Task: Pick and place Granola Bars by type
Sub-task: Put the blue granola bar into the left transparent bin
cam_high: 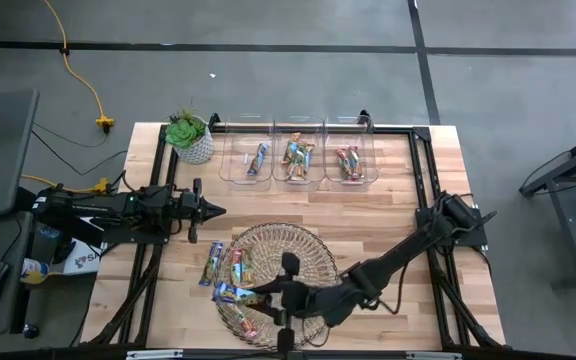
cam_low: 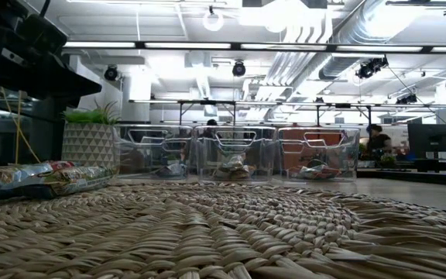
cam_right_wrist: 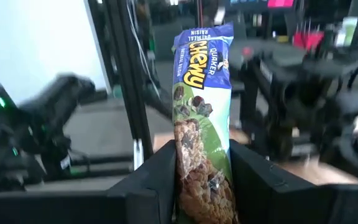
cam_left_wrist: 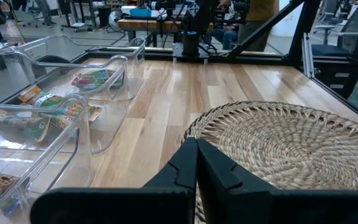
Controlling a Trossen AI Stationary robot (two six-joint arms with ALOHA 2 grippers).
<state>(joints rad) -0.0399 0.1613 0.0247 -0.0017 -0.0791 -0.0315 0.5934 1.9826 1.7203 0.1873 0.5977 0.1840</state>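
Note:
My right gripper (cam_high: 271,300) reaches in from the table's right, over the near left part of the round wicker mat (cam_high: 308,245). It is shut on a blue and green granola bar (cam_right_wrist: 201,106), which also shows in the high view (cam_high: 236,294). Four more bars lie by the mat's left edge: one off the mat, two (cam_high: 211,262) (cam_high: 238,266) side by side on it and one (cam_high: 248,321) nearer. One of them lies on the mat in the low view (cam_low: 41,178). My left gripper (cam_high: 218,210) is shut and empty above the table, left of the mat. My right gripper pinches the bar between its two fingers (cam_right_wrist: 157,180), one on each side of the wrapper's lower part (cam_right_wrist: 197,180). The fingers come level from the table's right and lie along the bar. The bar's blue end (cam_right_wrist: 201,43) sticks out past the fingertips toward the table's left.
Three clear bins stand in a row at the far edge: the left one (cam_high: 251,160) holds a blue bar, the middle one (cam_high: 298,158) green and tan bars, the right one (cam_high: 351,162) pink and red bars. A potted plant (cam_high: 190,135) stands at the far left corner.

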